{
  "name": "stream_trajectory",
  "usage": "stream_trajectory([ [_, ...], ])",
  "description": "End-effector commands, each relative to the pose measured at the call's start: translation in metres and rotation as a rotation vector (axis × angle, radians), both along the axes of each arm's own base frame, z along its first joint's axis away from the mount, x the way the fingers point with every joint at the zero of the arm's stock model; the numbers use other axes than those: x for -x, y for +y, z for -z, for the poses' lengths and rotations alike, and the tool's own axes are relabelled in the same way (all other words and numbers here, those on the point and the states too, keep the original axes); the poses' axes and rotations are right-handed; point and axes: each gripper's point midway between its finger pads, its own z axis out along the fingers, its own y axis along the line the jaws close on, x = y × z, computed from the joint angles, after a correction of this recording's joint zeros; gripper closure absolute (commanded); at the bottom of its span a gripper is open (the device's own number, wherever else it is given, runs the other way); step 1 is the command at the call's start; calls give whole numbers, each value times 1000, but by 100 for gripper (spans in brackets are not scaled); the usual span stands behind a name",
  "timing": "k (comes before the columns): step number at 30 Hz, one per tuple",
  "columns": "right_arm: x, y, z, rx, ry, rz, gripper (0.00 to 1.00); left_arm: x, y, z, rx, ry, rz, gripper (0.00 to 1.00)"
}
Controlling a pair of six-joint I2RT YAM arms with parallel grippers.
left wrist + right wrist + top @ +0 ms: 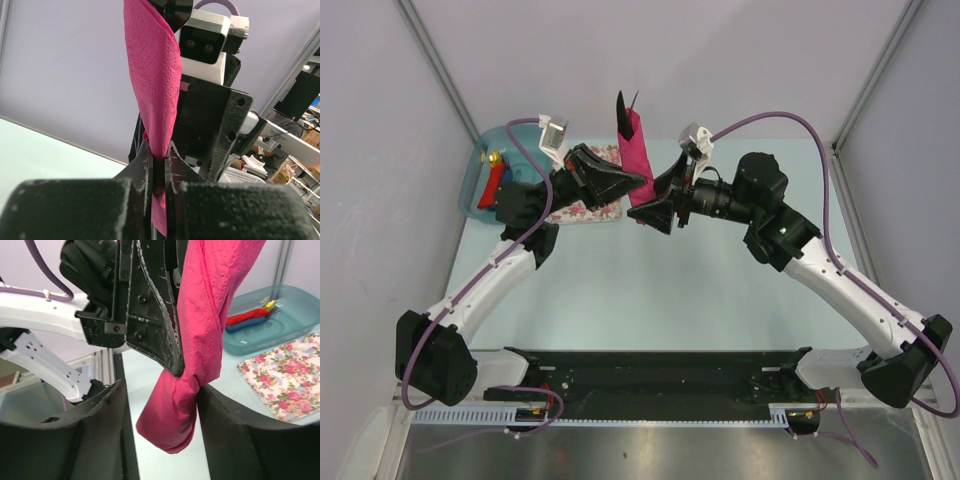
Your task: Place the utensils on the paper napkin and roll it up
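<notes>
Above the middle of the table (650, 290), well clear of its surface, the paper napkin (639, 150) stands nearly upright as a loose magenta roll between the two arms. Two dark tips, judged to be the utensils (621, 104), poke out of its top end. The left gripper (160, 172) is clamped on the roll near its lower end, its jaws squeezing the paper to a narrow waist, with a short tail of napkin hanging beneath. The right gripper (161, 392) has its jaws spread around that tail: one finger (220, 420) touches the paper and the other stands apart with a gap showing, so it grips nothing. The step in hand looks like tightening and finishing the roll in the air. To do it well, the right claw should close gently on the tail just beneath the left pinch before the left lets go, so the bundle never hangs unheld. Thin paper tears under a hard twist, so any turn ought to be small and along the roll's axis. The roll is best held upright, since the slim utensils could slide out of an open end. Off to the side lie a floral cloth (282, 375) and a teal tub (300, 335) holding red and blue rolls (247, 319), which play no part.
</notes>
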Motion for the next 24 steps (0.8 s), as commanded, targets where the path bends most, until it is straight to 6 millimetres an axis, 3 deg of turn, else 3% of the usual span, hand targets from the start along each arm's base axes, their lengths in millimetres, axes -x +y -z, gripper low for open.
stream_trajectory([
  [1,2,3,-12,-19,-50,-13,47,12,7,-31,59,-107,-21,100],
  [2,3,3,-10,-17,-46,-17,59,12,7,-32,60,-105,-20,100],
  [4,4,4,-11,-23,-50,-25,72,13,7,-32,57,-109,-17,100],
  [7,3,4,-12,-22,-58,-22,100,12,6,-31,55,-111,-19,100],
  [10,2,4,-14,-24,-67,-17,100,10,5,-26,46,-96,-23,100],
  [13,-1,2,-17,-33,-68,-9,100,6,5,-16,25,-64,-36,81],
  [14,-2,1,-18,-37,-61,-5,100,4,5,-10,14,-40,-39,69],
  [17,-4,0,-21,-50,-56,-2,100,0,7,2,-4,-4,-52,53],
  [24,-5,-1,-23,-87,5,-17,100,-2,8,16,-18,37,-53,44],
])
